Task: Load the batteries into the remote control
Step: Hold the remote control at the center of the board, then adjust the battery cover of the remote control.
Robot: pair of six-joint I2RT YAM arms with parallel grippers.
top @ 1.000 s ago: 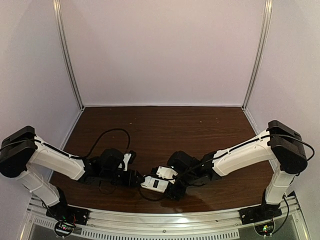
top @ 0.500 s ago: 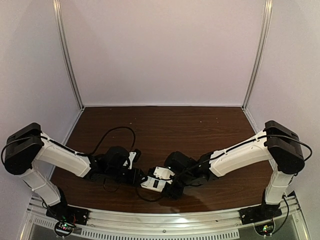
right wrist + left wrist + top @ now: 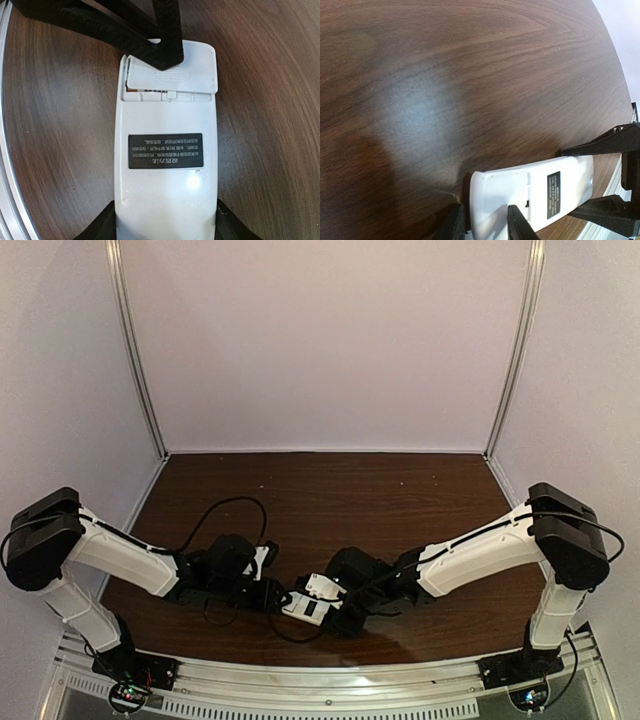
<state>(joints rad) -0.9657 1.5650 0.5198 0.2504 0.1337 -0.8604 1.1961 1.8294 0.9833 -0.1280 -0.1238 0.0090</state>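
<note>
The remote control [image 3: 308,606] lies back up on the brown table, between both grippers. In the right wrist view its white back [image 3: 165,150] carries a black label, and the battery cover [image 3: 172,75] sits slightly askew on the far end. A thin gold sliver of a battery [image 3: 134,90] shows under the cover's edge; otherwise the batteries are hidden. My right gripper [image 3: 165,227] is shut on the remote's near end. My left gripper [image 3: 486,225] is closing on the cover end [image 3: 500,200], one finger [image 3: 167,47] lying across the cover.
A black cable [image 3: 225,505] loops on the table behind the left arm. The aluminium rail [image 3: 330,680] runs along the near edge, close to the remote; it also shows in the right wrist view [image 3: 6,150]. White walls enclose the table.
Both grippers have closed in a little on the remote from each side. The remote has stayed almost in place.
</note>
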